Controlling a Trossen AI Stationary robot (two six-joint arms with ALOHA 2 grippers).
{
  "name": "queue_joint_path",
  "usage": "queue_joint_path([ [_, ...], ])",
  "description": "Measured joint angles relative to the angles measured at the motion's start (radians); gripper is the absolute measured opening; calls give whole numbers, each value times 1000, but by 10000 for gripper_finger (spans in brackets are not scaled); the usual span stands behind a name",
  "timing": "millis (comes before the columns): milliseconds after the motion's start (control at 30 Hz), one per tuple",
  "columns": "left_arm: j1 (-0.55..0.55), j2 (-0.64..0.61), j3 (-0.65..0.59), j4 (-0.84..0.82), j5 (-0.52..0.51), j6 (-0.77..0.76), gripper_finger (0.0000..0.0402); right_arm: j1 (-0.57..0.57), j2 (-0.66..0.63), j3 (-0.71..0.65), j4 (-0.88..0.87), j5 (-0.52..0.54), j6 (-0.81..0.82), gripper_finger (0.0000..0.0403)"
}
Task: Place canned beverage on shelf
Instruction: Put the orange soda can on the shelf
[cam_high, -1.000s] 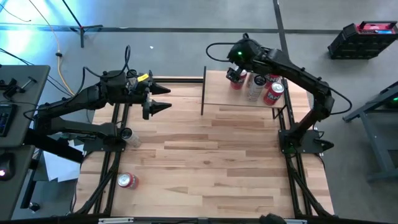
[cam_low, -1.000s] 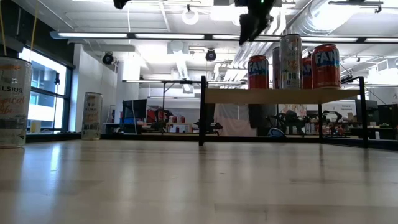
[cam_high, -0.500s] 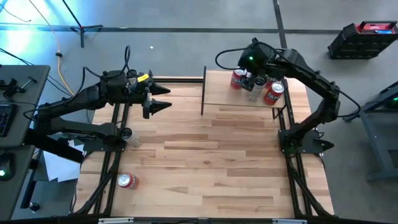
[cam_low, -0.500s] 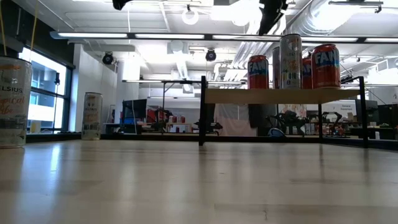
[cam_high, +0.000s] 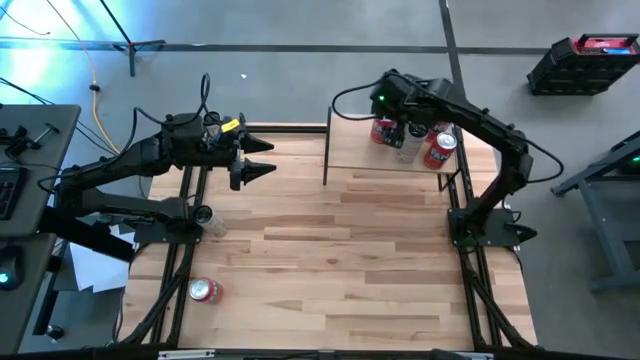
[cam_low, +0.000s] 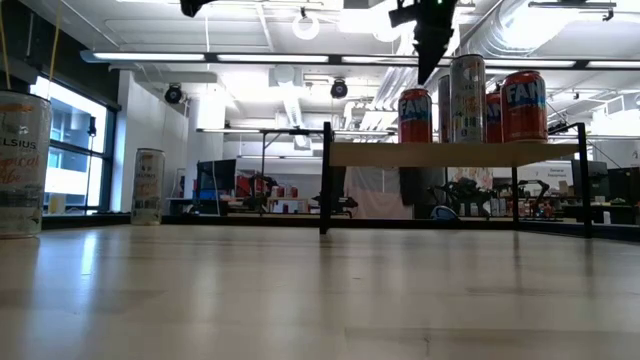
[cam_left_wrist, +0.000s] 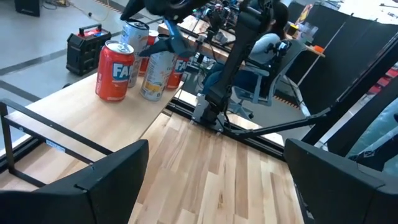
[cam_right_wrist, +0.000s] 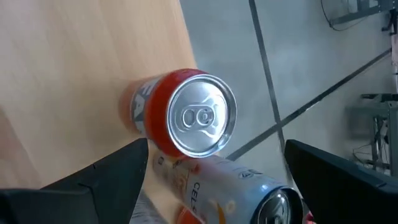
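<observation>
Planked pale wood makes up the tabletop (cam_high: 330, 250), with a grey floor around it and an open workshop room visible beyond in the low view. At the far right corner stands the shelf (cam_high: 375, 155), a small pale board on thin black uprights, raised above the table. Its right end carries a cluster of cans: a red can (cam_high: 381, 130) nearest the far edge, a tall silver can (cam_high: 408, 143) beside it, and another red can (cam_high: 438, 148) further right (the low view hints at a fourth can behind these, mostly hidden).

Above that cluster hangs the right gripper (cam_high: 392, 110), clear of the can tops in the low view. Its wrist camera looks down at a slant on the red can's lid (cam_right_wrist: 200, 117), with both dark fingers (cam_right_wrist: 93, 186) spread wide on either side and nothing between them.

Over the table's left side, the left gripper (cam_high: 262, 158) points toward the shelf, its fingers parted and empty. Two more cans stand on the table at the left: a silver one (cam_high: 207, 219) and a red one (cam_high: 205, 291) nearer the front edge.
</observation>
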Motion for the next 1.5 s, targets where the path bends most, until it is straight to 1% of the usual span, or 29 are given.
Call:
queue_joint_path([
  [133,0,0,0,0,0,6,365,-1,16,0,13,8,-16,362],
  [300,0,0,0,1,0,-19,365,-5,23,0,0,57,-39,362],
  [767,0,0,0,2,0,-18,365,-27,21,0,-45,82,-54,362],
  [1100,0,0,0,1,0,-19,365,-31,27,0,5,100,-62,362],
  [1300,0,0,0,-4,0,-20,365,-32,27,0,6,100,-66,362],
  [1500,0,0,0,-9,0,-19,365,3,27,8,9,96,-59,362],
])
